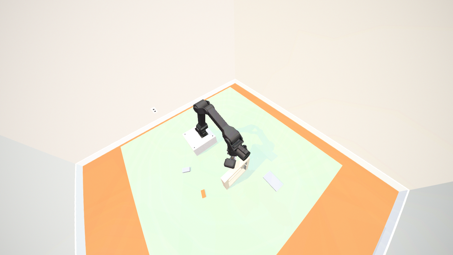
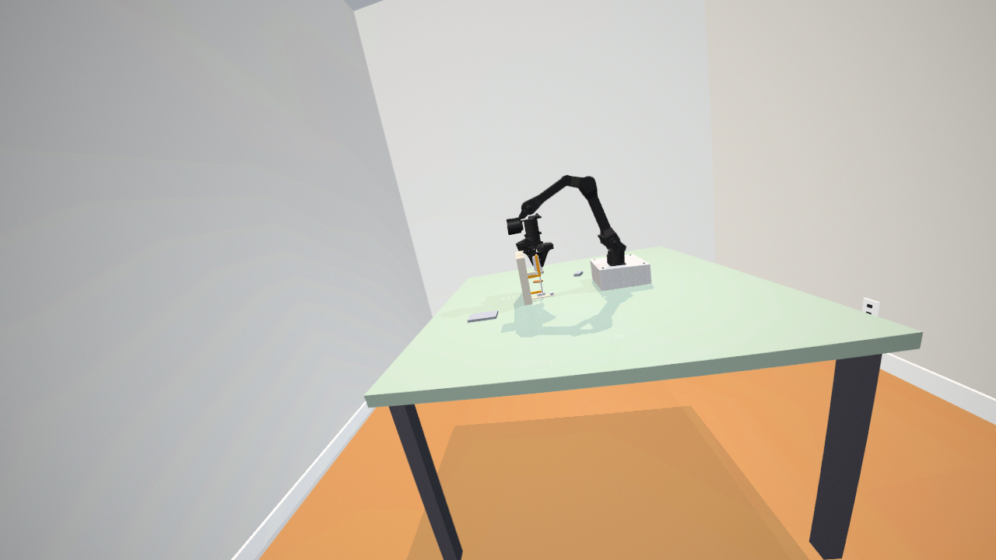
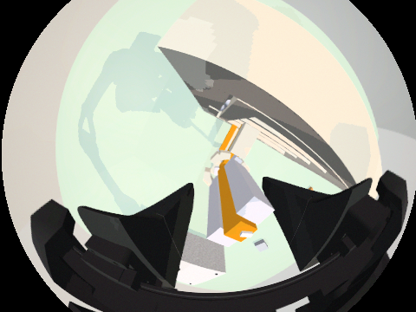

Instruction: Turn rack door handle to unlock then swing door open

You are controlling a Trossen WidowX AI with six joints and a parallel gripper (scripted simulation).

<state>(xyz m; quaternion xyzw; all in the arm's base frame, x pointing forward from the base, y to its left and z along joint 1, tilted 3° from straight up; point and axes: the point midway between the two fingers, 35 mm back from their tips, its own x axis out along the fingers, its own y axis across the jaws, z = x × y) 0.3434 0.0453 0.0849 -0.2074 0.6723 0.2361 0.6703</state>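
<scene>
The cream rack frame [image 1: 225, 183] [image 2: 523, 280] [image 3: 303, 48] stands upright on the green table [image 1: 177, 218] [image 2: 647, 348]. The door [image 3: 245, 139] shows beside it in the wrist view as pale bars and boards close along the frame; its exact angle is hard to tell. The upright handle [image 3: 230, 205] [image 2: 537, 264] is grey with an orange strip and a white-tipped end. My gripper [image 3: 228, 185] is open, pointing down, with one finger on each side of the handle. Gaps show between the handle and the left finger; the right finger is very near it. The arm hides most of the handle in the top view.
The arm's white base block [image 1: 205, 145] [image 2: 622, 277] stands behind the rack. A flat grey slab [image 1: 273, 181] [image 2: 482, 316] lies on the frame's far side from the base. A small grey block [image 1: 186, 170] [image 2: 577, 273] [image 3: 261, 245] and an orange block [image 1: 203, 193] lie on the table.
</scene>
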